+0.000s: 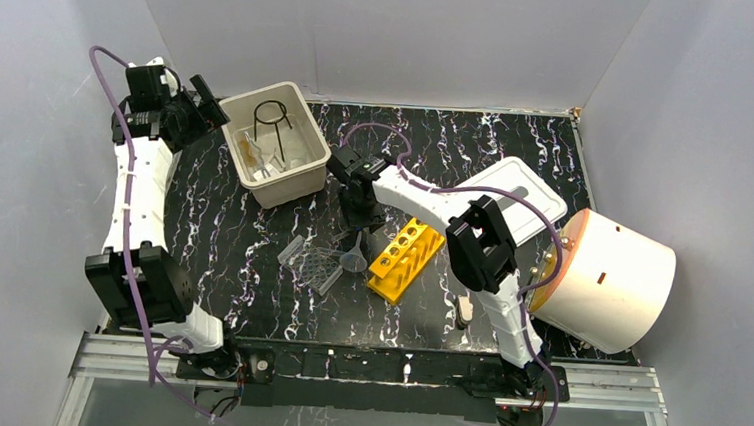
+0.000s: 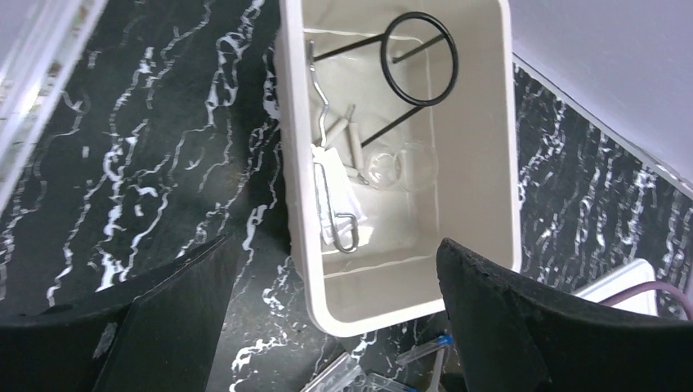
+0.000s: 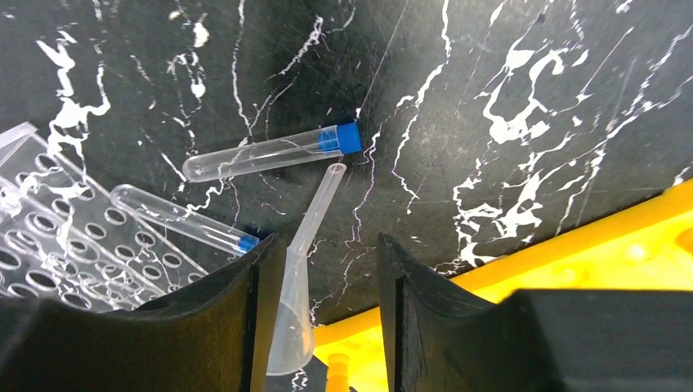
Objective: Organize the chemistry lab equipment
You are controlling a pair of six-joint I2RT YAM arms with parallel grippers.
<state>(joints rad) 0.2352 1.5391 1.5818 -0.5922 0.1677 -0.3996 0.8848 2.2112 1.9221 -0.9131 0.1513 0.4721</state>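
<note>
Straddling the funnel (image 3: 292, 327) on the surface (image 3: 490, 98) with the right tool (image 3: 327, 245), part-narrowed, not yet clamped, presumably to lift it. Holding the left tool (image 2: 333, 253) wide, empty, above the beige bin (image 2: 490, 163).

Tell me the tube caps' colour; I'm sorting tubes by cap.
Blue. Both caps show best in the right wrist view.

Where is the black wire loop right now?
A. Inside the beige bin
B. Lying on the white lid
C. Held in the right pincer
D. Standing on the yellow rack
A: the left wrist view looks down into the beige bin, and the black wire loop sits within its walls.
</note>
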